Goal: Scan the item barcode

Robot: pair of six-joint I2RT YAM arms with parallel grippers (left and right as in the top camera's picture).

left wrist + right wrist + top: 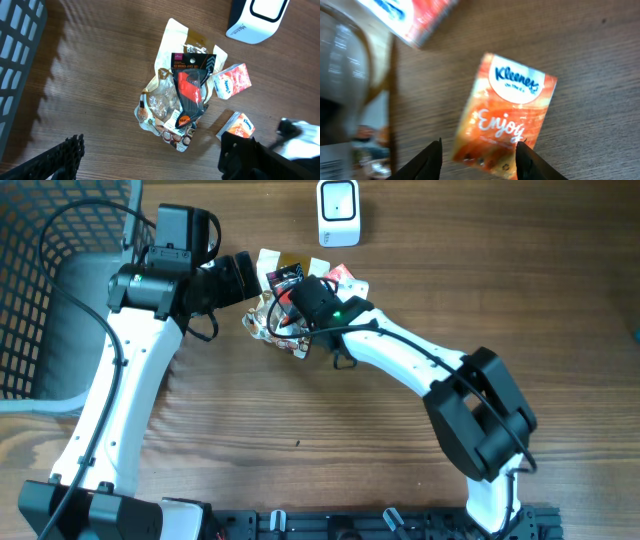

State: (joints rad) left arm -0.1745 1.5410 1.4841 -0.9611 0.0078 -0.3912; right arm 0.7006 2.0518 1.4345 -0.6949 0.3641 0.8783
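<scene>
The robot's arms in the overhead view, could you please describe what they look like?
Both arms have white, rounded links joined by black motor housings. The left arm carries looping black cables; the right arm shows a green light near its wrist. Claw fingers are black.

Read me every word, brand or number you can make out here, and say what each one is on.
"Kleenex": orange tissue pack, white oval at its top.
"Enjoy": same pack, white script across the middle.
Small line under "Kleenex": too blurred to read.
Second tissue pack: logo too blurred.
Black hang card: print too small.
White barcode scanner: side marking too small.
</scene>
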